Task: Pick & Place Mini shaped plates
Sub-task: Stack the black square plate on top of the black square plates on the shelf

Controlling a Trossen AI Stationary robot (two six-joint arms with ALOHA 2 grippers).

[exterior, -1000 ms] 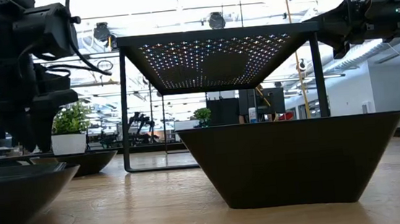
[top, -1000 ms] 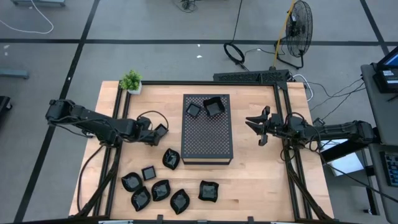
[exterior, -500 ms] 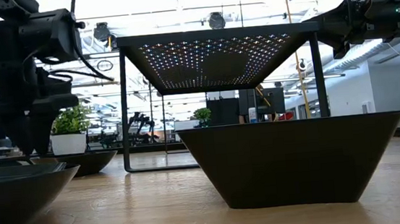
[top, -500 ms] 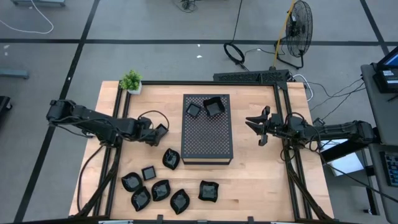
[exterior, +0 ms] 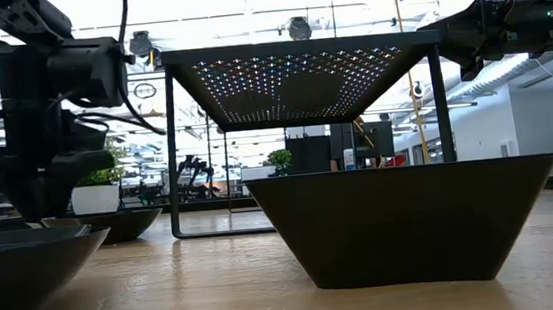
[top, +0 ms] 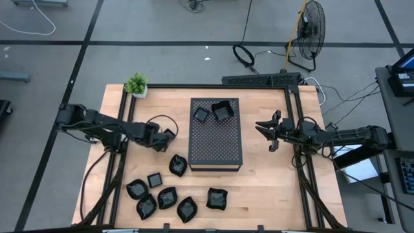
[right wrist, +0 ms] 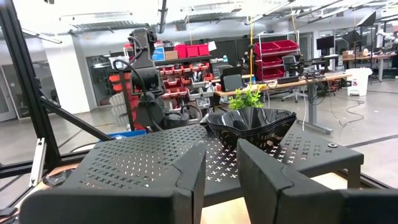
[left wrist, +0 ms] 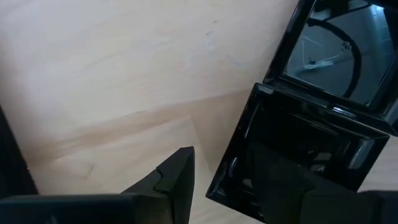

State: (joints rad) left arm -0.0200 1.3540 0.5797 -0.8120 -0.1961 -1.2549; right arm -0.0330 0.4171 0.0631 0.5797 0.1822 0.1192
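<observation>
My left gripper [top: 164,137] is low at the table, left of the perforated box [top: 215,145], and open around the rim of a small glossy black square plate [top: 167,136] [left wrist: 298,149] that lies flat on the wood. One finger [left wrist: 177,177] stands just outside the plate's corner; the other shows dark over the plate's inside. Two black plates [top: 202,114] [top: 222,110] sit on the box top. Several more plates [top: 167,197] lie on the near left part of the table. My right gripper [top: 266,134] [right wrist: 221,149] hovers right of the box, narrowly open and empty. My left gripper: I cannot tell whether it touches the square plate. One finger stands a sliver off the plate's near corner [left wrist: 214,186], coming from above. The other finger shows dark over the plate's inside. The plate rests on the table.
A potted plant [top: 136,84] stands at the far left corner. The box stands on thin legs [exterior: 170,144] with room beneath it. A large dark dish [exterior: 413,218] fills the low view's foreground. Black frame rails [top: 194,86] border the table. Bare wood lies right of the box.
My left arm's rear links have swung toward the table's right edge while its gripper stayed over the square plate. In the low view the wrist has shifted a little to the right. The plate has kept its place.
</observation>
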